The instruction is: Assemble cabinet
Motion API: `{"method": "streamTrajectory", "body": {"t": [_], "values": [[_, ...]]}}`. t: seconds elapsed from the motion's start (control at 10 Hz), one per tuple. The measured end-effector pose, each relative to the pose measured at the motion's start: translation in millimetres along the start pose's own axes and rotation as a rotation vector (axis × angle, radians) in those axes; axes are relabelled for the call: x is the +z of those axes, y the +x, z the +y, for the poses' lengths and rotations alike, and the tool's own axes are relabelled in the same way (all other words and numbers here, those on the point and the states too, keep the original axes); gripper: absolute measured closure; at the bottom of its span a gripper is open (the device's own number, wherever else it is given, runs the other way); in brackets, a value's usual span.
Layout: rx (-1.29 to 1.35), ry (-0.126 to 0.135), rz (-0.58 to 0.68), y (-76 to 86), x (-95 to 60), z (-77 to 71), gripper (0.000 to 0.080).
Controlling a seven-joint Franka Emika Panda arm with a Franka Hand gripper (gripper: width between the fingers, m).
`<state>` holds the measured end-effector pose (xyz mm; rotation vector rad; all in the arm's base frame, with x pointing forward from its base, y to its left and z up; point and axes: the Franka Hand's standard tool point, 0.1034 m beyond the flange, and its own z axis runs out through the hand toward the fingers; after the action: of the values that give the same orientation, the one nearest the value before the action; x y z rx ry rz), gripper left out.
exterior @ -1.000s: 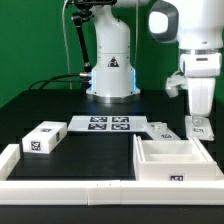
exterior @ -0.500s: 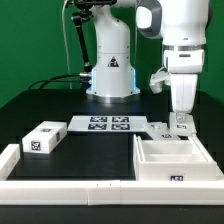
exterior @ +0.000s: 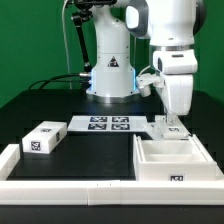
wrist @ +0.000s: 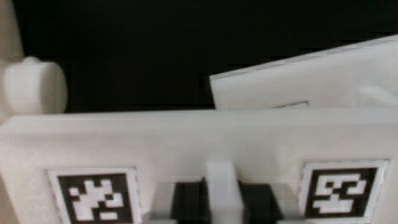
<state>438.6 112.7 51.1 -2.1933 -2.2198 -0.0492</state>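
— Leftward, toward the exterior view's left, the arm point(exterior: 170, 40) has travelled since one second ago. Before, the gripper point(exterior: 172, 124) hung near the right edge of the picture; now it stands just behind the far rim of the cabinet box point(exterior: 170, 172).

— And what has not changed?

— From left to right: the drawer block point(exterior: 42, 138) lies on the black table point(exterior: 95, 150) at the same place, well apart from the arm. The marker board point(exterior: 108, 124) in the middle is the same also. The cabinet box sits at the right as before, with its open compartments up and nothing inside that I can see.

— What is under the claw?

— A small white tagged part point(exterior: 160, 128), between the marker board and the cabinet box. The fingertips are down at its level, touching it. In the wrist view, a white surface with two marker tags point(wrist: 89, 197) fills the lower half, very near to the camera.

— Is the claw closed on it?

— Most likely yes.

— What does it mean for the task?

— I judge the assembly is at an early step: the parts lie loose and the box is not filled. The arm seems to work on this small part, shifting it sideways. The next move needs a centred grip, because a part caught off centre could tilt.
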Motion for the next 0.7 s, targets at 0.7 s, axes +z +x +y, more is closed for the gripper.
{"method": "streamTrajectory", "body": {"t": [0.7], "values": [[0.013, -0.007, -0.002, 2.8, -6.4, 12.7, 0.0731]]}}
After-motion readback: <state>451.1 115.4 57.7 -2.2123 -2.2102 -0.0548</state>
